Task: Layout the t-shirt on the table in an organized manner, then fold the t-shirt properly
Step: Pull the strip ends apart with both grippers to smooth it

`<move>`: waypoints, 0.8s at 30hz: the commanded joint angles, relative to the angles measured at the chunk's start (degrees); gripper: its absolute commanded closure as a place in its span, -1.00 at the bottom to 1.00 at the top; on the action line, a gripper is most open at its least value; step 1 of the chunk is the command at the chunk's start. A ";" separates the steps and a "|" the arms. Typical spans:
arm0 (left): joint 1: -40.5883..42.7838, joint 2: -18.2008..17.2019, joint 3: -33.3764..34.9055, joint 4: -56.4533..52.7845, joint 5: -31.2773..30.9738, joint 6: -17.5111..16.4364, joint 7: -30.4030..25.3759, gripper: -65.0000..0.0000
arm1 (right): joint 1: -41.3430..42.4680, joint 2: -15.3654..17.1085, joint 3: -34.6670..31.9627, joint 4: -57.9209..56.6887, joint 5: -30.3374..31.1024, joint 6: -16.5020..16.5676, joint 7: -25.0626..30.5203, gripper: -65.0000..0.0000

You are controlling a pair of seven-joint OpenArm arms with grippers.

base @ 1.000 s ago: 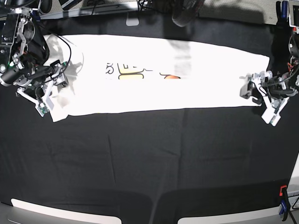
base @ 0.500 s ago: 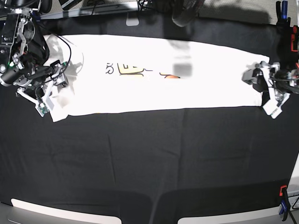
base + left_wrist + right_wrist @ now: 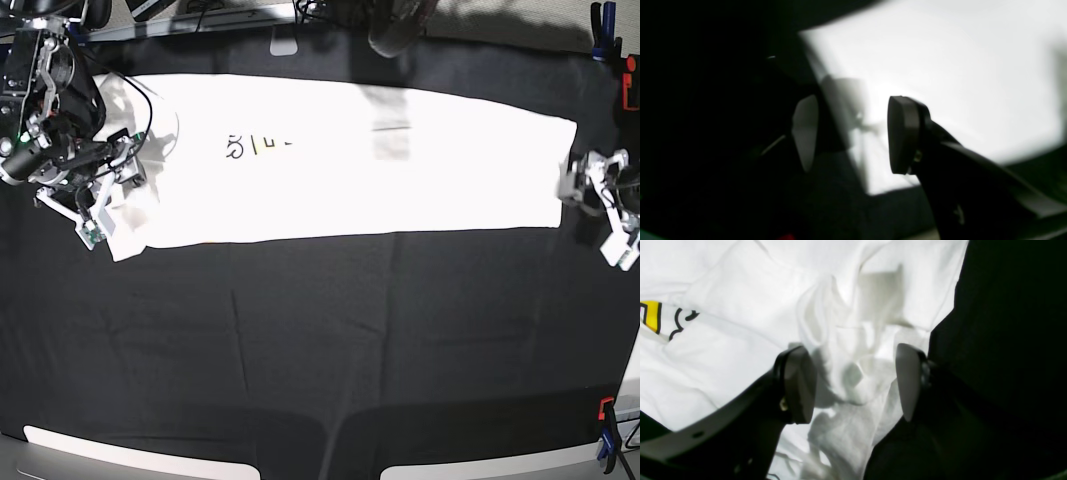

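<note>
One white t-shirt [image 3: 340, 160] lies spread lengthwise across the far half of the black counter [image 3: 320, 340], a sliver of print showing near its middle. At its bunched end, the right gripper [image 3: 853, 383] hangs over the crumpled cloth, fingers [image 3: 800, 383] parted with folds between them, though nothing is pinched. At the opposite end, the left gripper [image 3: 605, 205] sits just off the shirt's edge over bare counter, its fingers [image 3: 903, 136] partly open and grasping nothing.
</note>
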 commanded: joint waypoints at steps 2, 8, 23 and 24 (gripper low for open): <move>-0.90 -0.57 -0.61 0.52 0.96 1.11 -1.49 0.05 | 0.76 0.92 0.39 1.11 3.17 0.04 0.66 -0.11; -1.07 -0.46 -0.61 -3.06 -4.74 0.70 -0.59 0.05 | -0.13 0.70 0.42 3.87 12.72 1.07 1.77 -0.11; -1.11 2.99 -2.93 -17.33 -22.03 -10.21 3.78 0.05 | -15.82 -15.80 3.89 18.21 10.16 2.31 8.11 -0.11; -1.07 3.06 -2.93 -18.49 -23.63 -11.50 4.50 0.05 | -16.57 -16.02 4.59 18.58 10.19 2.31 7.89 -0.11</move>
